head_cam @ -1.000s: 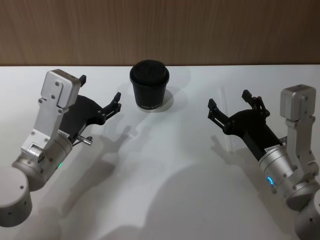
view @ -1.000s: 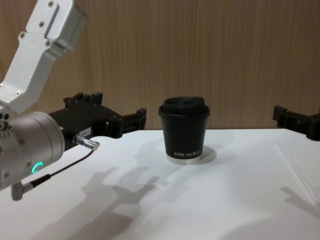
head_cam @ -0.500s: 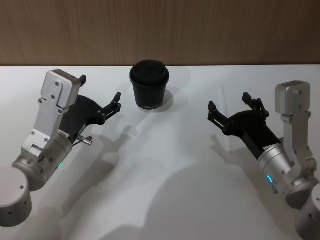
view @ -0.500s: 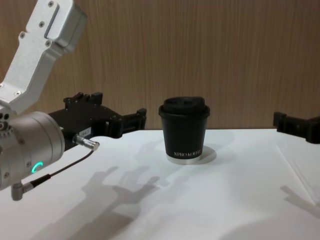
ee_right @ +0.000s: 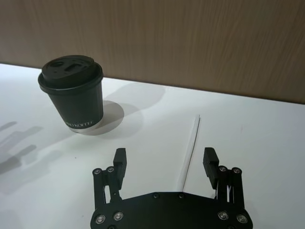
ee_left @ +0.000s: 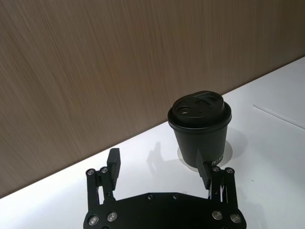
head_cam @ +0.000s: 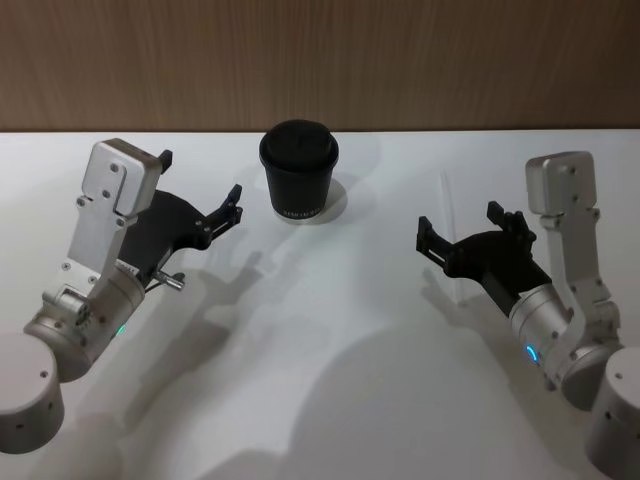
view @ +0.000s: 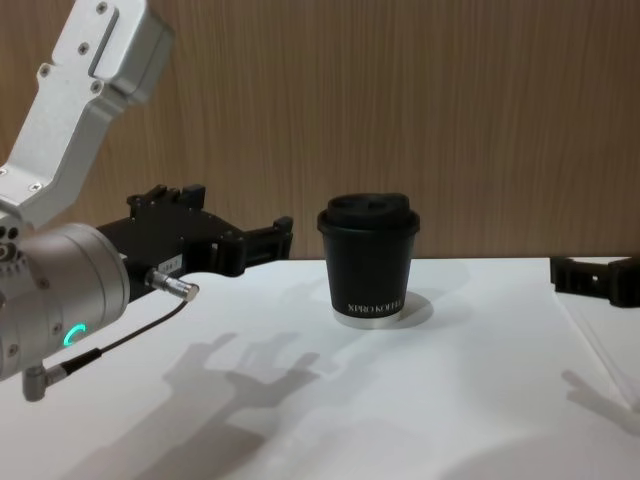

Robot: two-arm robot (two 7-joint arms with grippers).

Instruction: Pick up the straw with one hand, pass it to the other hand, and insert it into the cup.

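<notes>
Hovering low over the white table [head_cam: 330, 360], the right gripper [head_cam: 462, 228] has its fingers [ee_right: 119, 157] spread wide and they hold nothing. Seen from the right wrist, the straw [ee_right: 192, 143] lies flat on the table and runs lengthwise through the gap between the two fingers, closer to one finger than to the other and touching neither. Whether the fingertips reach the table surface cannot be told. Reading the head view as a clock face centred on the table, the straw [head_cam: 446, 200] lies at about 2 o'clock, pointing roughly toward 12, well apart from the cup [head_cam: 299, 175]. The cup stands upright at 12 o'clock, close to the wooden wall [head_cam: 320, 60], with its domed lid on. One finger [view: 585, 278] of the right gripper comes in at 3 o'clock of the chest view, just above the table. The left gripper [head_cam: 200, 178] hangs above the table at about 10 o'clock and points toward the cup, which is near it at its 2 o'clock but clear of it. Its fingers [ee_left: 113, 162] are also wide open and empty, and from the left wrist the cup [ee_left: 201, 129] stands beyond one fingertip without touching it.
</notes>
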